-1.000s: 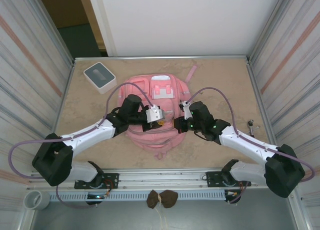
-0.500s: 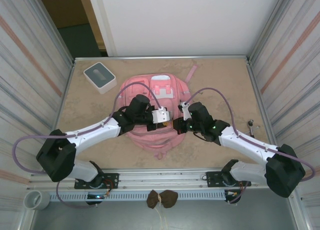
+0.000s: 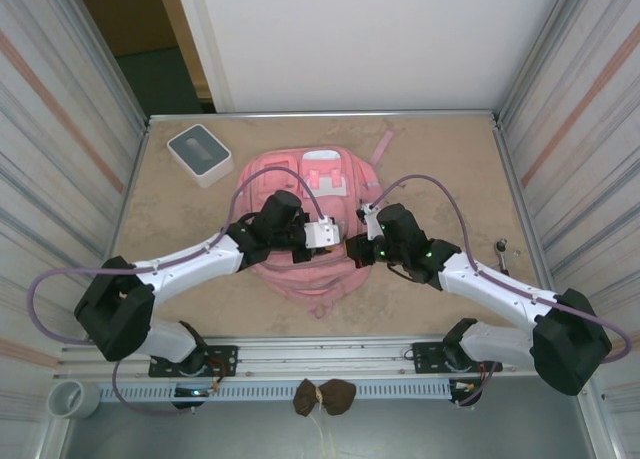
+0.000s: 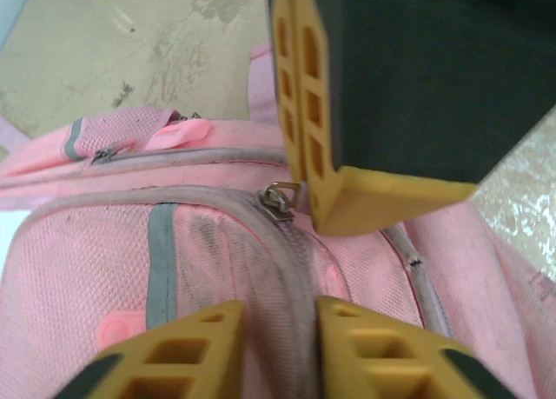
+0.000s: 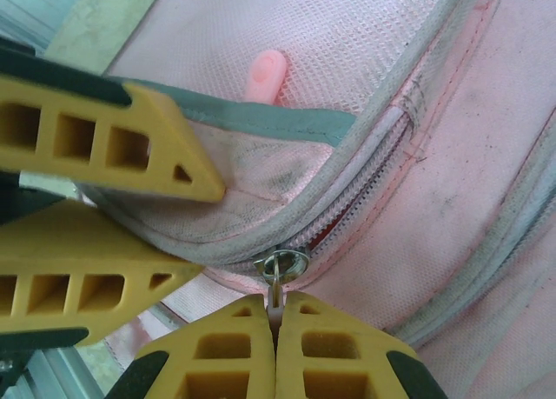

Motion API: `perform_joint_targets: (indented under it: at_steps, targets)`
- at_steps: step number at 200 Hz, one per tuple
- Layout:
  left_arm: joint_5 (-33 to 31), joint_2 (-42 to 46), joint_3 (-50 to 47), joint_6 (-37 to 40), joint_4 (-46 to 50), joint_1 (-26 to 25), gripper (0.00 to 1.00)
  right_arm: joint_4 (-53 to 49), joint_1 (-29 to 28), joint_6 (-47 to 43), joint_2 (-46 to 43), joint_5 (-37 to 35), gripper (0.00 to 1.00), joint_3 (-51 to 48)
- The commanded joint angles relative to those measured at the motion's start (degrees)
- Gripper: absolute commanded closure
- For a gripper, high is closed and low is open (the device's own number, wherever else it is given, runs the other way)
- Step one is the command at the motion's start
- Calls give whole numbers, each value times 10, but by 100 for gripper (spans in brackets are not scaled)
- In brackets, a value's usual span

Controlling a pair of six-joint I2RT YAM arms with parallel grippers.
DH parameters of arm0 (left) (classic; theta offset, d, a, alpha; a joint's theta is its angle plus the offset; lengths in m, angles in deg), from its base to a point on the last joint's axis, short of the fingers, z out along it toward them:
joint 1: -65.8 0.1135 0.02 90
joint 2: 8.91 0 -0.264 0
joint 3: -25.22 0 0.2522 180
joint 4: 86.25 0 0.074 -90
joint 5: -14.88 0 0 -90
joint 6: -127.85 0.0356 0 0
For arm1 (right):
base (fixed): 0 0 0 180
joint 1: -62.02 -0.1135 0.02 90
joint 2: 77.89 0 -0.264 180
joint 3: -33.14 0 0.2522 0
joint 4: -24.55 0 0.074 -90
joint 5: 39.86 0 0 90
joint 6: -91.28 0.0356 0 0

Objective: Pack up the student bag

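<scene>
The student bag (image 3: 300, 184), a pink backpack, lies flat in the middle of the table. My left gripper (image 3: 330, 233) is over its middle, and its yellow fingers (image 4: 178, 351) are closing on a raised ridge of pale zip seam (image 4: 280, 269). My right gripper (image 3: 351, 247) meets it from the right. In the right wrist view the right gripper (image 5: 276, 322) is shut on the small pull tab (image 5: 276, 296) of the metal zip slider (image 5: 282, 262). The zip (image 5: 365, 195) is slightly parted just beyond the slider. The slider (image 4: 280, 199) also shows in the left wrist view.
A small grey-and-white square box (image 3: 200, 152) sits at the back left of the table (image 3: 450, 169). A small metal item (image 3: 500, 246) lies near the right edge. Ribbed walls close in both sides. A pink strap (image 3: 383, 142) trails toward the back.
My left gripper has moved only a little, close up against the right gripper. The right arm has hardly moved.
</scene>
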Motion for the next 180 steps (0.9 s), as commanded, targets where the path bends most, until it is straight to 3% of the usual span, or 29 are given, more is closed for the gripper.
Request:
perform_joint_targets:
  at_steps: [1,35,67,98,131,151,180]
  targets:
    - [8,19,0,5,13,16,84,-4,11,-35,-15,2,100,2]
    - [83,72,-45,11,-2,58,88,-4,28,-33,-22,17,100,-10]
    - [81,64,-43,9,5,60,76,21,11,-24,0,27,100,-6]
    - [39,47,-17,9,25,30,59,40,-3,-17,14,36,100,-2]
    - [-10,24,-5,25,14,-4,54,44,-13,-12,15,38,100,3]
    - [-27,3,7,26,17,-6,57,43,-18,-13,9,38,100,3]
    - [-43,-4,13,32,30,-6,80,28,-14,-24,-2,27,100,-4]
